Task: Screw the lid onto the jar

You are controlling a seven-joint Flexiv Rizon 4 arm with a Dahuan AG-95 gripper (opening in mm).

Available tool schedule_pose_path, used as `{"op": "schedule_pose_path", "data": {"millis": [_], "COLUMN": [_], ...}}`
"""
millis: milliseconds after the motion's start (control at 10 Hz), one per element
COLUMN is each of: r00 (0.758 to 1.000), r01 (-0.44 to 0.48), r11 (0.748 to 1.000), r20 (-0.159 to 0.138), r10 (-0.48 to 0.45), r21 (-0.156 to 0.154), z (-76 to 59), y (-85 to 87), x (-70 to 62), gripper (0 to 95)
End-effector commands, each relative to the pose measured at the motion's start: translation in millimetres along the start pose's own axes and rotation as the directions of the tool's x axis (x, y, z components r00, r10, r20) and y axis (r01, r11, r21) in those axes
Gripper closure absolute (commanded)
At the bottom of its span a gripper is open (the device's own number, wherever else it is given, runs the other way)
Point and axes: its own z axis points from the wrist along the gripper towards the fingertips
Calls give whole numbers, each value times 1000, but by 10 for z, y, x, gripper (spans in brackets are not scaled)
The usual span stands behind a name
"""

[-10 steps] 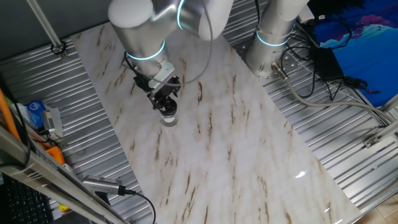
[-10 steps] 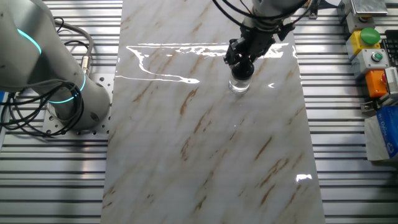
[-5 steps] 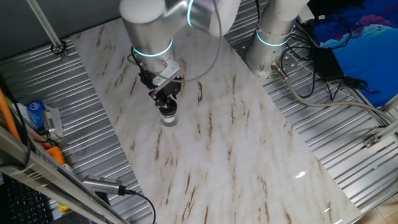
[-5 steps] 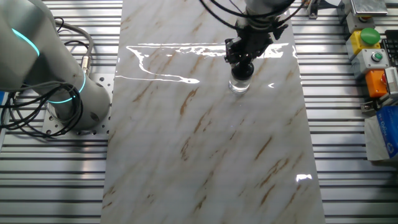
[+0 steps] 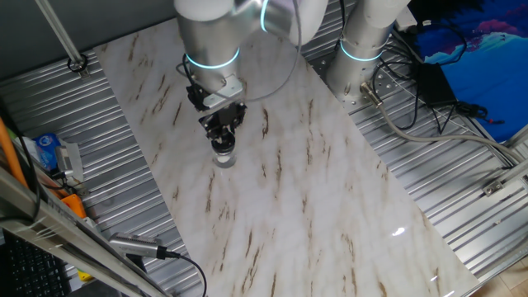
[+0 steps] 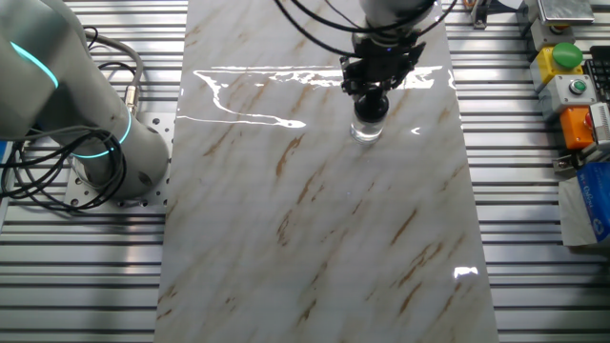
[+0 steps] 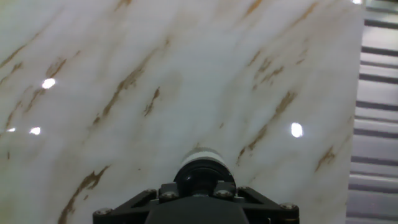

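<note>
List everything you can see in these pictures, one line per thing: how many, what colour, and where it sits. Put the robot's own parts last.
jar: one, clear glass, upright on the marble board.
lid: one, black, on top of the jar, between the fingers.
marble board: one, white with brown veins, over the ribbed metal table.
button box: one, yellow and orange with a green button, at the table edge.
second robot base: one, silver, beside the board.
gripper: one, black, shut on the lid.
arm: one, silver with cyan ring.

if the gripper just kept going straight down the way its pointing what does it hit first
The gripper points straight down at the lid, which sits on the jar. It already appears closed around the lid, so pushing on would likely press lid and jar into the table.
</note>
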Motion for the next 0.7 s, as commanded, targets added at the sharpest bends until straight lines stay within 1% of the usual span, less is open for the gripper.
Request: {"op": "schedule_pose_path", "data": {"millis": [100,700], "r00": [998,998], "r01": [-66,-66], "r11": [998,998], "r20": [-4,-4], "r10": [66,66], "r21": [12,12], "z": [31,31], "y": [-29,-29], "x": [-5,-5], "gripper": [950,950]}}
